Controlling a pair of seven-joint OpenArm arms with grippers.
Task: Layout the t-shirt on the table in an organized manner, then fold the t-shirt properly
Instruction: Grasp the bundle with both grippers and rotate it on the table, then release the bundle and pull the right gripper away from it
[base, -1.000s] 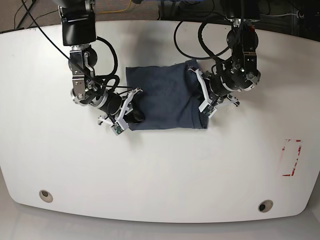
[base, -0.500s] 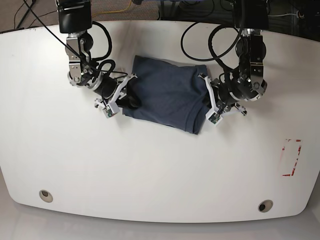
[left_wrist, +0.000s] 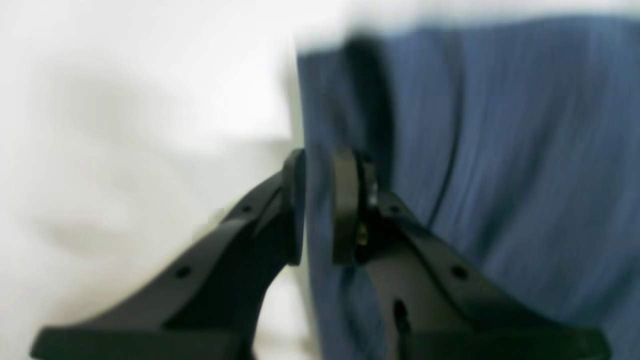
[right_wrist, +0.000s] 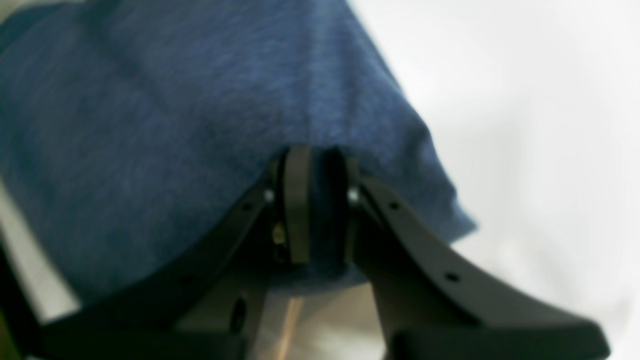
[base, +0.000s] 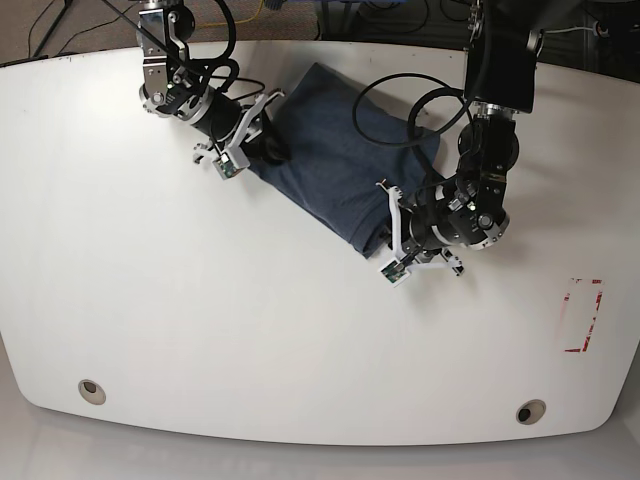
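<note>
In the left wrist view, I had the left gripper (left_wrist: 320, 205) clamped on an edge of the t-shirt (left_wrist: 500, 150), a thin fold of blue fabric pinched between its two pads; the white table (left_wrist: 125, 100) lay bare on the outer side of that edge. The picture was blurred, so I could not tell which edge of the garment this was. In the right wrist view, the right gripper (right_wrist: 312, 210) was likewise closed on the t-shirt (right_wrist: 175, 125), a bunched corner of cloth wedged between the pads and draping away over the table (right_wrist: 525, 100). In the base view, the t-shirt (base: 335, 165) lay near the far edge of the table (base: 200, 330) as a compact, several-layered packet set at a slant, with the right gripper (base: 252, 130) at its left corner and the left gripper (base: 392, 225) at its near corner. No sleeves, collar or lettering showed. I judged the folding well advanced, since the garment was already reduced to a small packet. Remaining work, as I judged it: square the packet to the table edge, set it flat, and release both grips.
</note>
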